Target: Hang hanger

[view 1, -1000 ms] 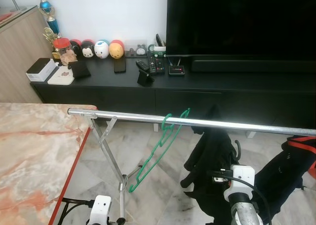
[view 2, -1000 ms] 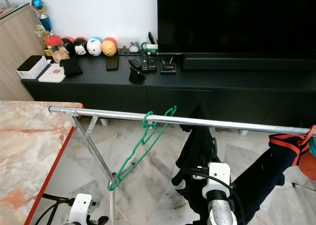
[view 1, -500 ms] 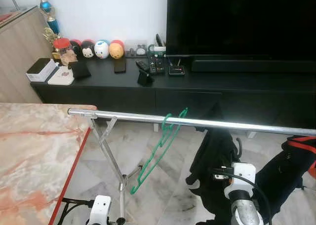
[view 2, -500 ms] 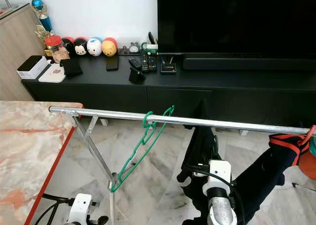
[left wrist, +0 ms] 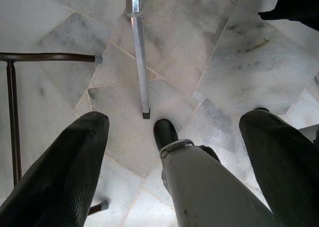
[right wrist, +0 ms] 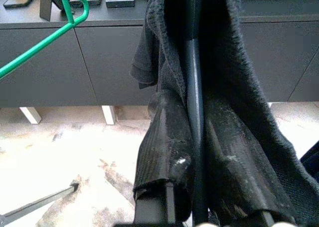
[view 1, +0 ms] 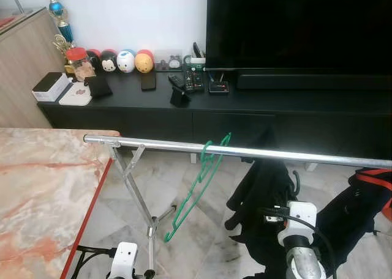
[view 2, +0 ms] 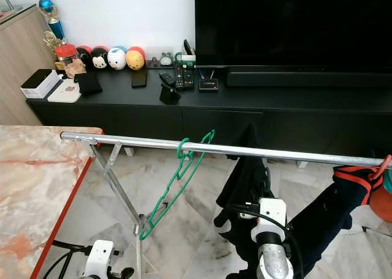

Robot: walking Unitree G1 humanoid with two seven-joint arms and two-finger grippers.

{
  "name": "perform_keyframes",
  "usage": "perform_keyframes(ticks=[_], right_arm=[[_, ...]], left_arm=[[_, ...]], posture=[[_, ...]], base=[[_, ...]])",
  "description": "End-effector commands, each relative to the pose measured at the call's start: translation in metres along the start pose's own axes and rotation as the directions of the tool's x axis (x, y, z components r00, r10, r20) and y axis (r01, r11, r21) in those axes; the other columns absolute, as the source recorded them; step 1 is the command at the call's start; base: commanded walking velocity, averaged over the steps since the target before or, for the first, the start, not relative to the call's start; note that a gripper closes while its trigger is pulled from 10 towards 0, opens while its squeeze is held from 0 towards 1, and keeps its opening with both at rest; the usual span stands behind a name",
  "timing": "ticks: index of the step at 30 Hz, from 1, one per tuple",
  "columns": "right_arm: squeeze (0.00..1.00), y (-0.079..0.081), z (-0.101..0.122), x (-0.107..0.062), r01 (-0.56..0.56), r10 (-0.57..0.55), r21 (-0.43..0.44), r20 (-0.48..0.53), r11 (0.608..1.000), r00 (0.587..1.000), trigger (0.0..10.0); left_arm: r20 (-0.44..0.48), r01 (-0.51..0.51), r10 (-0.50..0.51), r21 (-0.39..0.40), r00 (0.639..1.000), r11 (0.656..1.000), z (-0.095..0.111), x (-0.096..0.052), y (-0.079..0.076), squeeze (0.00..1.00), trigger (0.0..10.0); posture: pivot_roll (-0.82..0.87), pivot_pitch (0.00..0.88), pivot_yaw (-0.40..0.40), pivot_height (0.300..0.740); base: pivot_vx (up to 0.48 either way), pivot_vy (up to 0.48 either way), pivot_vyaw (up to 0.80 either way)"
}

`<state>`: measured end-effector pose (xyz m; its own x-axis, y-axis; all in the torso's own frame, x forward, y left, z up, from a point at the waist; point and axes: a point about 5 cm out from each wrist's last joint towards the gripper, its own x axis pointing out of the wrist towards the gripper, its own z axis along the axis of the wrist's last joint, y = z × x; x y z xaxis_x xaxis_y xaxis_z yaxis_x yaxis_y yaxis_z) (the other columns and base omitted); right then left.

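A silver clothes rail runs across in front of me. A green hanger hangs from it by its hook, tilted, lower end to the left. My right gripper is below the rail, shut on the dark bar of a black hanger draped in a black garment. That garment's top reaches rail height, just right of the green hanger. My left gripper hangs low and open over the marble floor.
A marble-topped table with a red edge stands at my left. The rack's slanted leg runs down to the floor. A black and red garment hangs at the rail's right end. Behind are a black TV console and a television.
The black garment on my right gripper has swayed slightly right and back. The green hanger's lower end has swung a little to the right. The left arm has not moved.
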<state>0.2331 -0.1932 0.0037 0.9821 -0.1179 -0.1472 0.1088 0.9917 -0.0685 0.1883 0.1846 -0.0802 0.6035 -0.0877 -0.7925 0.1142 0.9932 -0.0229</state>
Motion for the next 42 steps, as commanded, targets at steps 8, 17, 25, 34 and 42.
perform_keyframes(ticks=[8,17,25,34,42], right_arm=[[0.00,0.0024,0.0074,0.0046,0.006,-0.007,0.012,0.041,1.000,0.999,10.0],[0.00,0.0021,0.0072,0.0044,0.009,-0.009,0.012,0.041,1.000,0.999,10.0],[0.00,0.0033,0.0073,0.0045,0.006,-0.006,0.012,0.042,1.000,0.999,10.0],[0.00,0.0043,0.0073,0.0046,0.004,-0.005,0.014,0.042,1.000,0.999,10.0],[0.00,0.0046,0.0069,0.0051,0.004,-0.005,0.014,0.041,1.000,0.999,10.0]], left_arm=[[-0.004,-0.016,0.016,0.007,1.000,1.000,-0.0003,-0.0012,0.0062,0.00,10.0],[-0.004,-0.015,0.015,0.008,1.000,1.000,-0.0003,-0.0012,0.0061,0.00,10.0],[-0.004,-0.014,0.014,0.008,1.000,1.000,-0.0005,-0.0012,0.0059,0.00,10.0],[-0.003,-0.014,0.014,0.007,1.000,1.000,-0.0004,-0.0012,0.0059,0.00,10.0],[-0.002,-0.013,0.013,0.006,1.000,1.000,-0.0003,-0.0011,0.0058,0.00,10.0]], posture=[[-0.06,0.000,0.061,0.740],[-0.05,0.000,0.060,0.740],[-0.06,0.000,0.060,0.740],[-0.05,0.000,0.060,0.740],[-0.05,0.000,0.060,0.740]], base=[[-0.214,0.000,0.00],[-0.262,0.000,0.00],[-0.262,0.000,0.00],[-0.263,0.000,0.00],[-0.262,0.000,0.00]])
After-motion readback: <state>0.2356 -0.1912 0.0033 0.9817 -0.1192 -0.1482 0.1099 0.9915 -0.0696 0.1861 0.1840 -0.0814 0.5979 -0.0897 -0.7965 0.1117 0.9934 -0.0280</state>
